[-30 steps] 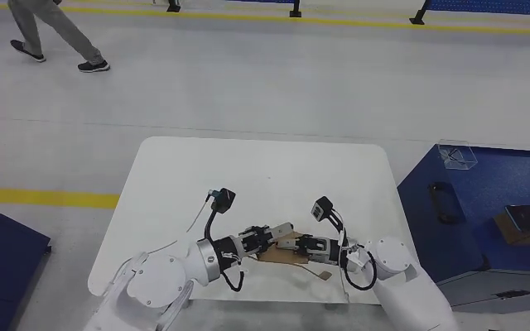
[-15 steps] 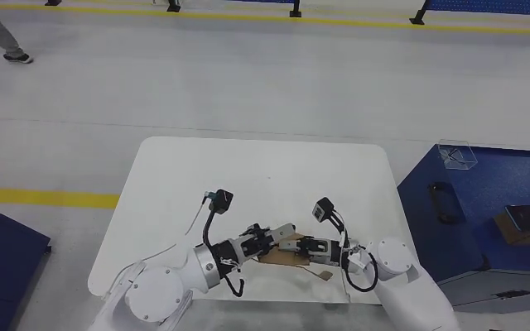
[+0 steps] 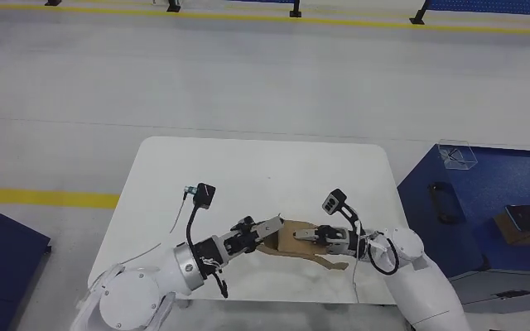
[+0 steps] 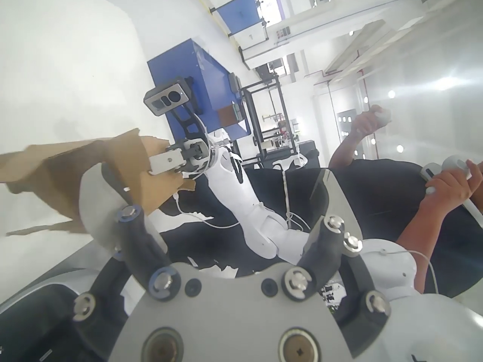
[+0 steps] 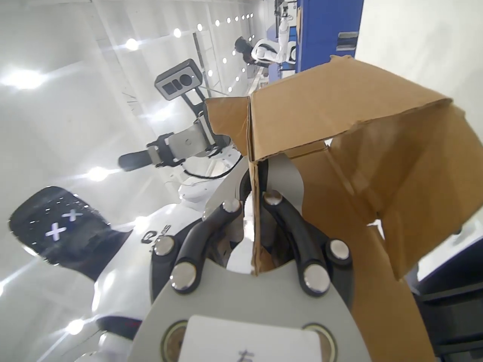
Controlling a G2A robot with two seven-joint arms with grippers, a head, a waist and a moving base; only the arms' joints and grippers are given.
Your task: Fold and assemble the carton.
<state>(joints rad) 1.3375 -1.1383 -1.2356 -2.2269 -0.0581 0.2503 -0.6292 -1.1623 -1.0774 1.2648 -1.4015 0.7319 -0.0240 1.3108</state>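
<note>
Top-down first: I'm seeing the carton [image 3: 300, 242], plain brown corrugated board, partly folded, sitting near the front edge of the white round-cornered table [image 3: 248, 174]. It's lying between both grippers. The left gripper [image 3: 267, 227] is touching its left end and the right gripper [image 3: 305, 235] is biting into it from the other side. One loose flap is trailing toward the table's front edge. A blue cabinet [image 3: 464, 223] is standing just beside the table on the right.

Left wrist: this gripper's smooth grey fingers [image 4: 94, 205] are standing spread wide, pinching nothing. The carton [image 4: 75, 167] is resting against one finger, showing creased matte panels and a ragged torn-looking edge. At its far end the right gripper [image 4: 166, 160] is clamping a flap.

Right wrist: the curved metal fingers [image 5: 286, 175] are pressing together on one thin cardboard wall, which is running edge-on between them. The rest of the carton [image 5: 339, 114] is opening into an angled, tent-like shape, with panels meeting at sharp creases and a notched cut edge. I'm not able to tell whether it's touching the tabletop.
</note>
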